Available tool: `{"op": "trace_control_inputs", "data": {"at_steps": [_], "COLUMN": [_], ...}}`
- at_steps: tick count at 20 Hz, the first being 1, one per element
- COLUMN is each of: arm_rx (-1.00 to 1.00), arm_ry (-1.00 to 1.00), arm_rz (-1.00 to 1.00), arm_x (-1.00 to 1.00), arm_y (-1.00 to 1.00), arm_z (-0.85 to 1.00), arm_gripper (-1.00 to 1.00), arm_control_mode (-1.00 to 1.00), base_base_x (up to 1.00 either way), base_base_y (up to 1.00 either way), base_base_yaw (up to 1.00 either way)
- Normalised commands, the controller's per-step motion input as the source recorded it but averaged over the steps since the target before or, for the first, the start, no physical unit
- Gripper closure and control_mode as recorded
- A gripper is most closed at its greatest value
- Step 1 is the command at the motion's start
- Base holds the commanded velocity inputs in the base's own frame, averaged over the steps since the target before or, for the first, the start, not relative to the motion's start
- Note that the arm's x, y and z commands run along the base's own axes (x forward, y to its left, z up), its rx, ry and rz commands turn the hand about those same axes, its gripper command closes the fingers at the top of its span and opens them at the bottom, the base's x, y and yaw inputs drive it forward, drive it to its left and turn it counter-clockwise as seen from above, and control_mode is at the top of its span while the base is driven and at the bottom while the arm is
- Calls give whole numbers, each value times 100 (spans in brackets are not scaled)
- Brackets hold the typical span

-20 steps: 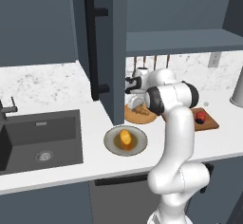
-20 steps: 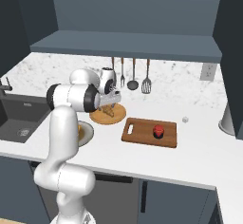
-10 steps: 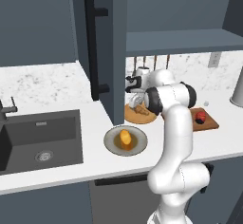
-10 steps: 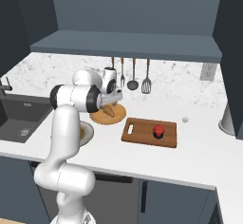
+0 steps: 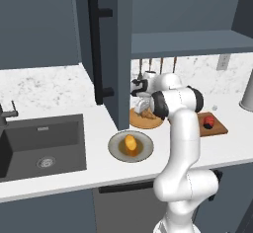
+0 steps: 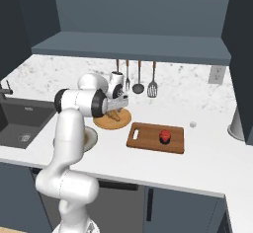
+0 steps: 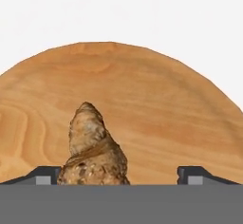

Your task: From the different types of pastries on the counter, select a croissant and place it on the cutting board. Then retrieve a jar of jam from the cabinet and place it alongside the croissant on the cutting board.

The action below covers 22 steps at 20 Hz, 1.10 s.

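Golden-brown ridged croissant [image 7: 93, 153] lies on round tan wooden plate [image 7: 156, 104], at 6 o'clock in hand view, between fingertips [image 7: 197, 175] of open hand [image 7: 121, 176]. Red jar [image 6: 165, 136] sits on reddish-brown cutting board [image 6: 143, 137].

The croissant [image 7: 92, 152] is cut off at the hand view's bottom edge, between the tool's [image 7: 122, 174] fingertips.

- We're clearly looking at a kitchen: speckled white stone counter [image 5: 49, 91] with a dark inset sink [image 5: 42, 145].
- Dark blue-grey wall cabinet [image 5: 99, 39] up top, long black bar handle [image 5: 96, 54].
- Utensils [image 6: 138, 76] hang on the backsplash.
- Cutting board [image 6: 148, 138] and pastries on plates.
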Motion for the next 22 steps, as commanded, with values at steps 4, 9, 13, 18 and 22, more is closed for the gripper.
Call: {"op": "trace_control_inputs", "data": {"at_steps": [4, 9, 13, 18, 22], "arm_rx": [1, 0, 0, 0, 0], "arm_ry": [1, -8, -24, -31, -32], "arm_rz": [0, 0, 0, -2, -3], "arm_x": [0, -32, -96, -100, -100], "arm_y": [7, 0, 0, 3, 1], "arm_z": [-16, -12, -47, -52, -27], "arm_gripper": [100, 100, 100, 100, 100], "arm_control_mode": [-100, -100, -100, -100, -100], "base_base_x": [0, 0, 0, 0, 0], "base_base_y": [0, 0, 0, 0, 0], "base_base_yaw": [0, 0, 0, 0, 0]}}
